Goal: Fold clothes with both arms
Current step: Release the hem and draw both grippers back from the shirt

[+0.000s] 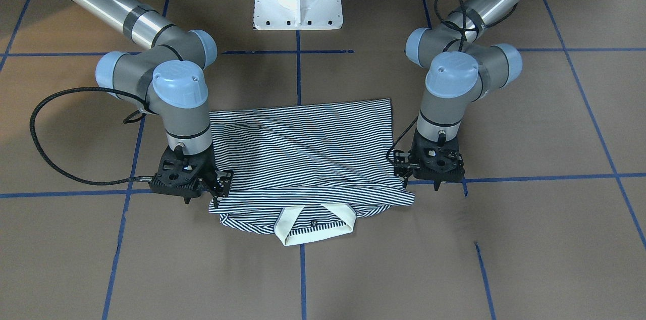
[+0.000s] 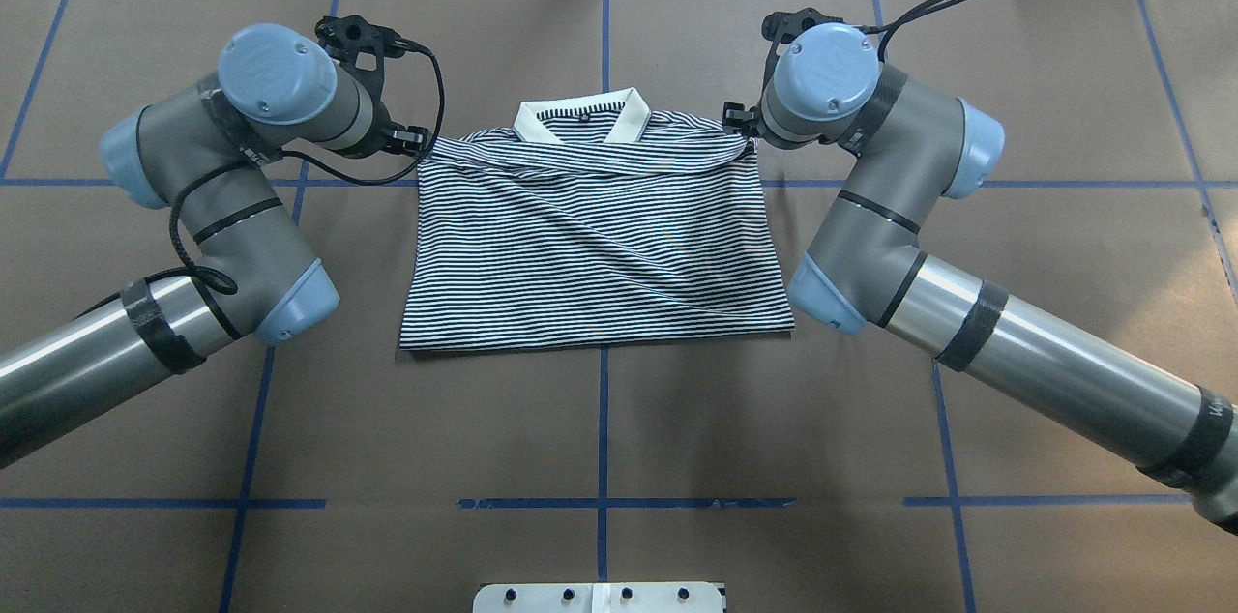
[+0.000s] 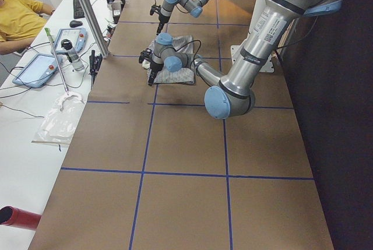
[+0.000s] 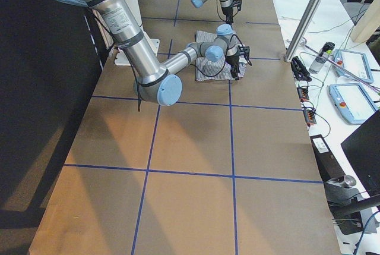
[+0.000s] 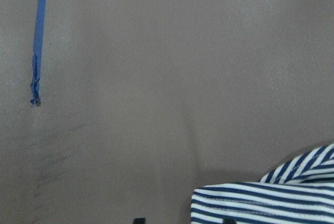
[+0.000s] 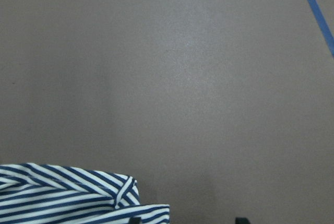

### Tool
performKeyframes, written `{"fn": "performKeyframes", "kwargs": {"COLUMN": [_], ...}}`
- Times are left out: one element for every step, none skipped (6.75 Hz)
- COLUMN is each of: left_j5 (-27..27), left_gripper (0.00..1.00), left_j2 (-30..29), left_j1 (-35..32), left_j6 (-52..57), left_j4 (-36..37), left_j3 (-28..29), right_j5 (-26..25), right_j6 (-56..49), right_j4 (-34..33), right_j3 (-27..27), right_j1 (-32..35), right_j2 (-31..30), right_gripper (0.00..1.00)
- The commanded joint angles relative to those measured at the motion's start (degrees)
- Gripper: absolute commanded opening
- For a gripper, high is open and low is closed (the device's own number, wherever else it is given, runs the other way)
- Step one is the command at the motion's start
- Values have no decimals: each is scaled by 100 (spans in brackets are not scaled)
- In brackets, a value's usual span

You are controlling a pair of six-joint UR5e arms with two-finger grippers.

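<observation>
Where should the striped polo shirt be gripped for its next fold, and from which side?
Probably at the two shoulder corners flanking the collar, left gripper and right gripper each from its own outer side. The polo shirt lies flat, a rectangle with no sleeves sticking out, so those corners can lift towards the hem.

right pincer [image 4: 240, 62] – at striped shirt [image 4: 217, 71] edge | left pincer [image 4: 231, 12] – beyond it
</observation>
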Motion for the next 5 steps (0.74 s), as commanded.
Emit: {"fn": "performKeyframes", "kwargs": {"left_j5": [-116, -422, -373, -337, -58], "left_gripper": [100, 100, 100, 100, 94], "left_j2": [445, 769, 1033, 1183, 1333], "left_j1": [53, 89, 603, 1008, 1438], "left_j6": [66, -431, -1028, -1652, -2137], "left_j4": [-8, -69, -61, -61, -61], "left_j3": [-772, -1211, -1763, -2038, -2111], "right_j5": [550, 778, 832, 850, 859], "right_j6": [-1011, -1094, -1104, -1104, -1104], "right_j4": [2, 10, 10, 10, 10], "right_j3": [665, 895, 1028, 1143, 1301], "right_j1": [394, 430, 422, 422, 421], "right_j2": [-605, -800, -862, -959, -1047], "right_gripper": [100, 100, 100, 100, 100]}}
